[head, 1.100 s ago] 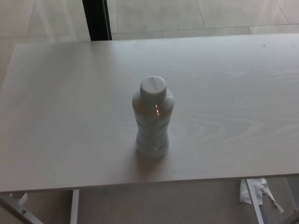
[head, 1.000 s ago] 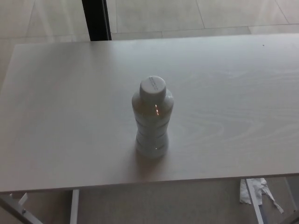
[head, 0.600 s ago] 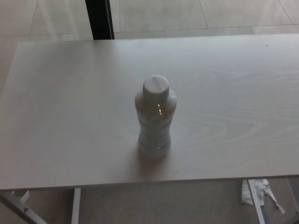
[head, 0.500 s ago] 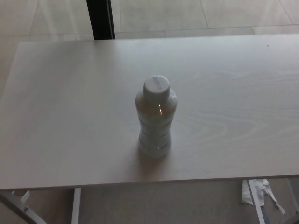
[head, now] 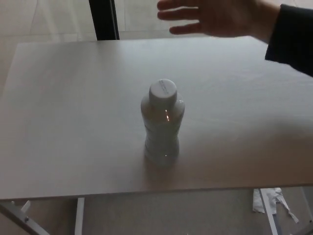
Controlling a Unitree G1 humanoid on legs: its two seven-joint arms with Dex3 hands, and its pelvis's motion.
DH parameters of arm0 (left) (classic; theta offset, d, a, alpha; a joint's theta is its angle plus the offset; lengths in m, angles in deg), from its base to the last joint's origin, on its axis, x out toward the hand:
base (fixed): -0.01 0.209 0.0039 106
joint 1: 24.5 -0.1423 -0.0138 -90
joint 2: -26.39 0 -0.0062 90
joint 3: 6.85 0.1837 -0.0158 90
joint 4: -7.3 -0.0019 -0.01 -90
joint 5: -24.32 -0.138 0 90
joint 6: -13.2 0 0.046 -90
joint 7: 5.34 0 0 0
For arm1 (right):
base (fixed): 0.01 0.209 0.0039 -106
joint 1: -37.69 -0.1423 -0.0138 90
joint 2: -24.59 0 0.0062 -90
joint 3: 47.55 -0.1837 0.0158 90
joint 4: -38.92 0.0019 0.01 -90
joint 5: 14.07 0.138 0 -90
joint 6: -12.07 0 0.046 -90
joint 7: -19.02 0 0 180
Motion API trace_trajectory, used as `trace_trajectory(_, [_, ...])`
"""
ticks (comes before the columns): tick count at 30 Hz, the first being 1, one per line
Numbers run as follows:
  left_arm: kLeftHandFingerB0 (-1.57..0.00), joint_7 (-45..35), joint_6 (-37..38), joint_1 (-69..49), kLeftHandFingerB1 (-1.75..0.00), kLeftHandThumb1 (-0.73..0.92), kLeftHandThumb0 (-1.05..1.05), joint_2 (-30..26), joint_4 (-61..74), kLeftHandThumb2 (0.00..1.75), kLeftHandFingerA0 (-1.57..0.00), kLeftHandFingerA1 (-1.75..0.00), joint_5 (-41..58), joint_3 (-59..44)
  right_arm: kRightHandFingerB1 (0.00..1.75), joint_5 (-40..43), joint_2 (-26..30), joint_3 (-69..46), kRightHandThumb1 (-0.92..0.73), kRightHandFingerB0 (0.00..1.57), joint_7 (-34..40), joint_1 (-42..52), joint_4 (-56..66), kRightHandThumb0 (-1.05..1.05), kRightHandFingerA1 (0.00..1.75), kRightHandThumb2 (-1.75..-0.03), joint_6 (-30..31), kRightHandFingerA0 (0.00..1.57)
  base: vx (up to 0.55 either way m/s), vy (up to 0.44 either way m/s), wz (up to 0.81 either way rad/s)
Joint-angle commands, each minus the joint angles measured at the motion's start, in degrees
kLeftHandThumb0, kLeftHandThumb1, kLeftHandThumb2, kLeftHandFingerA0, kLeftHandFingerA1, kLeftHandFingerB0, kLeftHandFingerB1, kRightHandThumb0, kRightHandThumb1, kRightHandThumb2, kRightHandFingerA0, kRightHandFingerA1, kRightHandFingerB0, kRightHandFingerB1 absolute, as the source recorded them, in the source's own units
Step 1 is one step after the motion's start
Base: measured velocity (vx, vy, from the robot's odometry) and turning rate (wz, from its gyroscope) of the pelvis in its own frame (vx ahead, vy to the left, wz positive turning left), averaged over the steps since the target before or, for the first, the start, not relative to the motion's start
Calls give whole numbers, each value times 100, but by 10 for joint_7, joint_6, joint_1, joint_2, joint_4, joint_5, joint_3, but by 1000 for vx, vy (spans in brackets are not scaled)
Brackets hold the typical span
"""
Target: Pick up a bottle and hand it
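Watching from my end, a person's open hand [head: 215,17] in a dark sleeve [head: 291,39] has just come in at one o'clock, over the table's [head: 58,122] far edge. The bottle [head: 162,122] stands upright mid-table, untouched. Neither robot hand shows, so I can't speak for their fingers. I judge the receiver is waiting; the pickup hasn't begun.

Pale table [head: 58,122]; dark post [head: 103,19] behind; crumpled paper [head: 266,199] on floor
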Motion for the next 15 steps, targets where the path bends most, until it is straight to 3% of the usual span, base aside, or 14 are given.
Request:
trace_trajectory(1, [-9,-87,-108,56,-43,41,-72,33,133,79,-15,-52,9,113,48,2,19,3,-57,24,-10,3,9,-76,89,-57,13,48,0,0,0])
trace_trajectory(2, [-7,-90,-120,51,-42,41,-72,45,153,79,-14,-50,17,126,52,0,20,5,-44,19,-11,-2,6,-77,84,-87,12,54,0,0,0])
trace_trajectory(4, [-8,-91,-144,36,-42,40,-71,63,190,78,-13,-51,27,148,53,1,20,6,-44,20,-11,-7,1,-76,83,-87,11,53,0,0,0])
trace_trajectory(5, [-10,-90,-159,25,-42,40,-74,71,210,80,-15,-50,32,156,47,0,19,6,-57,25,-9,-9,-3,-74,79,-57,9,48,0,0,0])
trace_trajectory(7, [-9,-93,-166,8,-42,40,-76,77,233,81,-15,-50,30,171,48,7,17,1,-55,26,-11,-12,-13,-75,84,-57,4,53,0,0,0])
trace_trajectory(8, [-8,-95,-167,-2,-42,40,-75,85,242,80,-14,-50,32,180,55,9,16,-2,-45,25,-12,-10,-12,-79,81,-86,1,57,0,0,0])
trace_trajectory(9, [-8,-97,-163,-13,-42,40,-75,90,251,81,-14,-51,31,188,47,8,16,-1,-55,27,-10,-10,-12,-72,81,-57,2,61,0,0,0])
trace_trajectory(10, [-10,-94,-174,-42,-42,40,-75,101,277,81,-16,-50,33,205,46,6,16,0,-55,28,-6,-13,-20,-72,78,-57,1,64,0,0,0])
trace_trajectory(11, [-10,-97,-177,-55,-42,40,-74,105,285,80,-14,-50,38,209,53,6,16,0,-46,26,-6,-13,-19,-78,80,-85,1,60,0,0,0])
trace_trajectory(12, [-12,-103,-181,-66,-32,49,-72,110,290,56,-14,-45,45,212,52,6,15,0,-43,21,-8,-8,-11,-73,75,-87,1,46,0,0,0])
trace_trajectory(13, [-9,-106,-176,-75,-43,39,-74,113,292,77,-11,-52,45,215,46,6,15,1,-56,26,-8,-7,-9,-74,79,-57,1,48,0,0,0])
trace_trajectory(14, [-9,-107,-167,-82,-43,39,-74,115,293,77,-11,-52,43,217,46,5,16,1,-56,26,-8,-7,-10,-74,79,-57,0,48,0,0,0])
trace_trajectory(15, [-12,-109,-168,-93,-34,50,-72,115,301,57,-14,-48,41,221,52,4,16,2,-43,20,-7,-8,-10,-73,75,-87,2,45,0,0,0])
